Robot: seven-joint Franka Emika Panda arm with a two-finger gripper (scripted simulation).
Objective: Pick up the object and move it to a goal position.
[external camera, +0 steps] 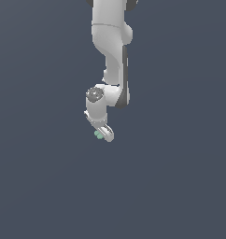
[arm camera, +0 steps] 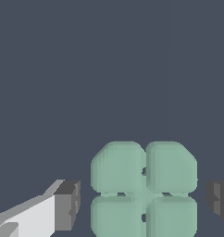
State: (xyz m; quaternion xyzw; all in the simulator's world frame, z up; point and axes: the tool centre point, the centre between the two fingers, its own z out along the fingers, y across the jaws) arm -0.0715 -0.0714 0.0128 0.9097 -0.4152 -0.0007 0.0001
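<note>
You see the end effector [arm camera: 142, 199] with its dark fingertips [arm camera: 67, 206] spread apart, a gap on each side of the mint-green object [arm camera: 144, 185] sitting between them, untouched. In the exterior view the object [external camera: 98, 135] is at the arm's tip.

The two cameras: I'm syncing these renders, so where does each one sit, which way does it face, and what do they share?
Exterior view: off the arm, facing the white arm hanging over the plain dark ground; gripper at its end.
Wrist view: on the wrist, looking along the fingers at the object between them.
Shared: the gripper and the mint-green object.
</note>
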